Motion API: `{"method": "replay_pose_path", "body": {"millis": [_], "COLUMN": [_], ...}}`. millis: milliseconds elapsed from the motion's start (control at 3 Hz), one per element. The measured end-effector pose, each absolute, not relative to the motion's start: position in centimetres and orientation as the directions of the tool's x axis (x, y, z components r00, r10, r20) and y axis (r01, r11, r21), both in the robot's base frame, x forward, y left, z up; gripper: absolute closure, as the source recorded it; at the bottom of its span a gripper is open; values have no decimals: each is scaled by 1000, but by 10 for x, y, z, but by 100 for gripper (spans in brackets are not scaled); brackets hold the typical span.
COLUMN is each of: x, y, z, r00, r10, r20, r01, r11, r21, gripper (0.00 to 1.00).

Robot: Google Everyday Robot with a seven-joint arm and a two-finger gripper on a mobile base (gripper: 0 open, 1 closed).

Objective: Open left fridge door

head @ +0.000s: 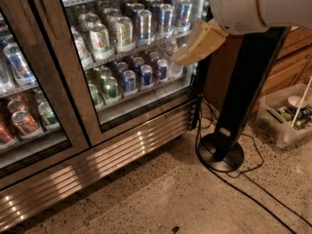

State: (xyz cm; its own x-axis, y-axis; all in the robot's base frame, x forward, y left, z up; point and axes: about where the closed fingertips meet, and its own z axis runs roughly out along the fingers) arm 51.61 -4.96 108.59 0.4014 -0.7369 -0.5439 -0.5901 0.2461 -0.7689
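The left fridge door [27, 94] is at the left edge of the camera view, only partly in frame. It is a clear-glass door in a bronze-brown metal frame, and it stands shut with cans on shelves behind it. Its twin, the right door [131, 48], is also shut and shows silver-blue cans, with a white light strip along its right edge. My gripper [196, 45], tan-coloured below the white arm [258, 4], hangs at the upper right in front of the right door's right edge, well away from the left door.
A black pedestal stand with a round base [220, 155] rises at the right of the fridge. Black cables [253, 191] trail over the speckled floor. A clear plastic bin [285, 116] sits at the far right by a wooden cabinet [295, 48]. A metal grille [97, 167] runs under the doors.
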Motion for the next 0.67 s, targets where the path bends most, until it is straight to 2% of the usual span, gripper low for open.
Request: {"method": "replay_pose_path", "body": {"millis": [667], "x": [513], "y": [2], "z": [1036], "r00": [481], "r10": [-655], "r20": [-582], "r01": [-701], "r11": [111], "r21": [-705], "gripper": [0]}}
